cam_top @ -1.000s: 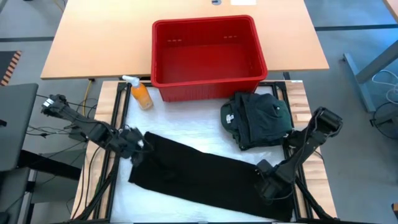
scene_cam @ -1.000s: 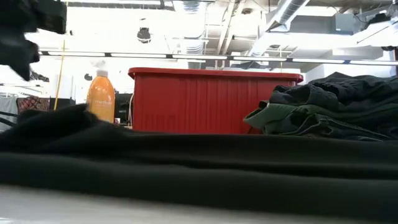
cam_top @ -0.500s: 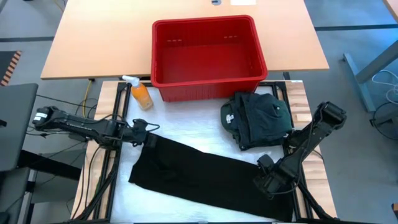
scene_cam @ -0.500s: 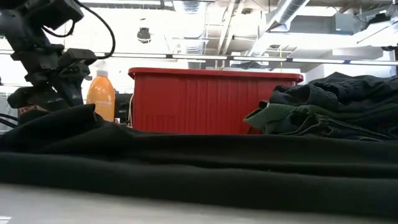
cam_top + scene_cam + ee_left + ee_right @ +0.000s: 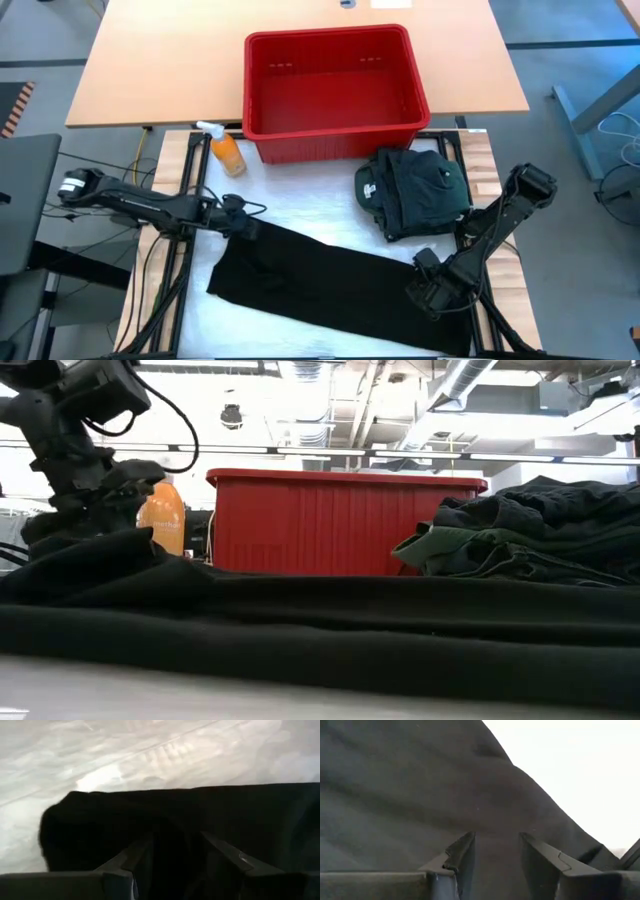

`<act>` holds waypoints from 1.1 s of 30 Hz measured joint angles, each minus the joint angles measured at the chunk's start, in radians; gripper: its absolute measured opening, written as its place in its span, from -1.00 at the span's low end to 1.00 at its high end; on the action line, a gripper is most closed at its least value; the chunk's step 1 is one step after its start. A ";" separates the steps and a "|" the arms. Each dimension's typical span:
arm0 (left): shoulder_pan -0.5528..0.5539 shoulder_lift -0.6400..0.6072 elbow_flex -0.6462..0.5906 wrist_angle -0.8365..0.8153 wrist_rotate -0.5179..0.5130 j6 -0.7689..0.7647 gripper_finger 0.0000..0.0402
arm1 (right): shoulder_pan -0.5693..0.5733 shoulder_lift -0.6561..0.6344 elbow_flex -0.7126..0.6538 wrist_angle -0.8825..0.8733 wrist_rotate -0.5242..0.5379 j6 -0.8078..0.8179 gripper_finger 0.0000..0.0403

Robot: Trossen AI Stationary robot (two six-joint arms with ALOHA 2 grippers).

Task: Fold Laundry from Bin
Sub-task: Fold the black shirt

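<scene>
**Q:** Overhead pipes and ceiling lights fill the room behind the table in the low view. What lies on the white pad [image 5: 300, 190]?

**A:** A long black garment [image 5: 330, 285] runs flat across it from about 9 o'clock toward 5 o'clock. A heap of dark green and charcoal laundry [image 5: 415, 192] sits at 3 o'clock, a small pale label showing on its left edge. The red bin [image 5: 333, 92] stands at 12 o'clock, nothing visible inside it, with an orange spray bottle [image 5: 226, 150] just beside its left front corner.

**Q:** Where are the two arms?

**A:** The left gripper [image 5: 243, 215] is down at the black garment's upper left corner, at 9 o'clock. Its wrist view shows the two fingers [image 5: 127, 865] apart over black cloth, so it is not grasping that corner. The right gripper [image 5: 422, 292] is at the garment's other end, at 5 o'clock. Its fingers [image 5: 462, 855] press into dark cloth that fills the gap between them; whether they are clenched on it or merely resting against it I cannot tell.
</scene>
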State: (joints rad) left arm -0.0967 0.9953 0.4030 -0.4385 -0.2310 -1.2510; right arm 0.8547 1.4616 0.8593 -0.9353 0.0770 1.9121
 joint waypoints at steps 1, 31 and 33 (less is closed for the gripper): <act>0.000 0.014 0.000 0.011 0.002 0.000 -0.30 | 0.000 0.000 0.000 0.001 0.009 0.006 -0.13; -0.138 -0.281 0.070 -0.443 -0.063 -0.016 -1.00 | -0.203 0.282 0.007 0.422 0.447 -0.091 -0.13; -0.140 -0.276 0.069 -0.442 -0.061 -0.016 -1.00 | -0.203 0.269 0.005 0.375 0.431 -0.055 -0.13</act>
State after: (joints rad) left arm -0.2372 0.7188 0.4719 -0.8806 -0.2919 -1.2672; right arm 0.6514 1.7308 0.8641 -0.5599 0.5076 1.8567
